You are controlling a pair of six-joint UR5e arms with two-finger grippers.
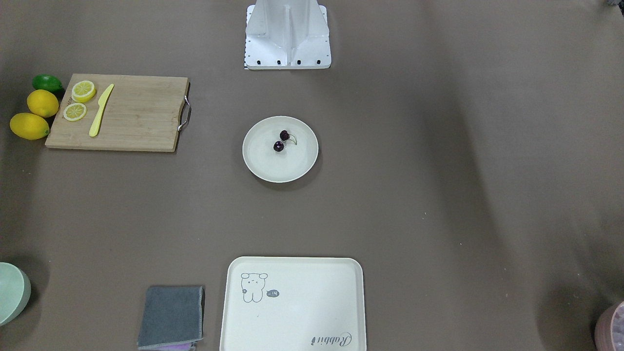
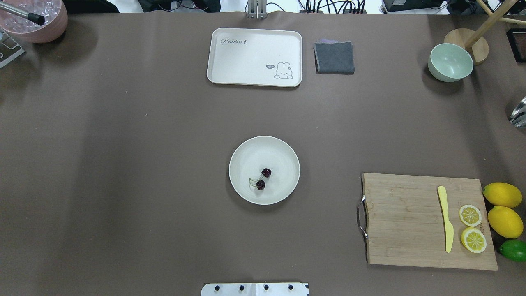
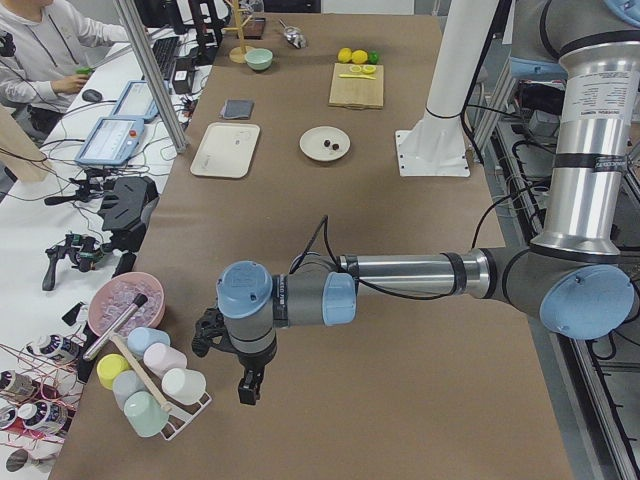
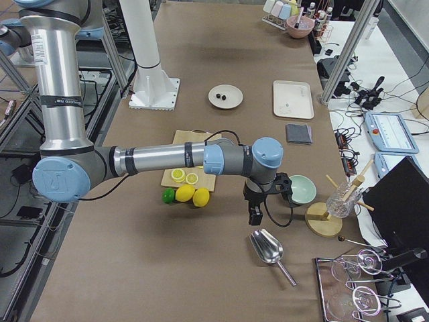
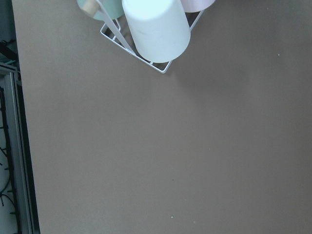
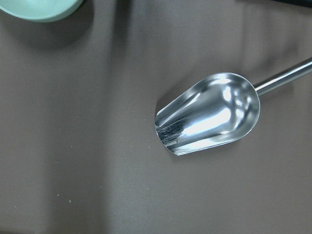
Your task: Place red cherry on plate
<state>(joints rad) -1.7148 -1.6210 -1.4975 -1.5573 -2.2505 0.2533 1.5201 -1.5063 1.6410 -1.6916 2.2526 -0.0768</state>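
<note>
Left fingers (image 3: 247,390), right fingers (image 4: 255,217) — both downward

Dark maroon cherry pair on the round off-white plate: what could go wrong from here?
1. The dark maroon cherry pair lies off-centre on the round off-white plate, whose rim is low; a bump might roll it out.
2. The left end effector hangs close beside the white wire rack of pastel cups; its next move might knock it.
3. The right end effector hangs over the shiny metal scoop; descending might strike it.
</note>
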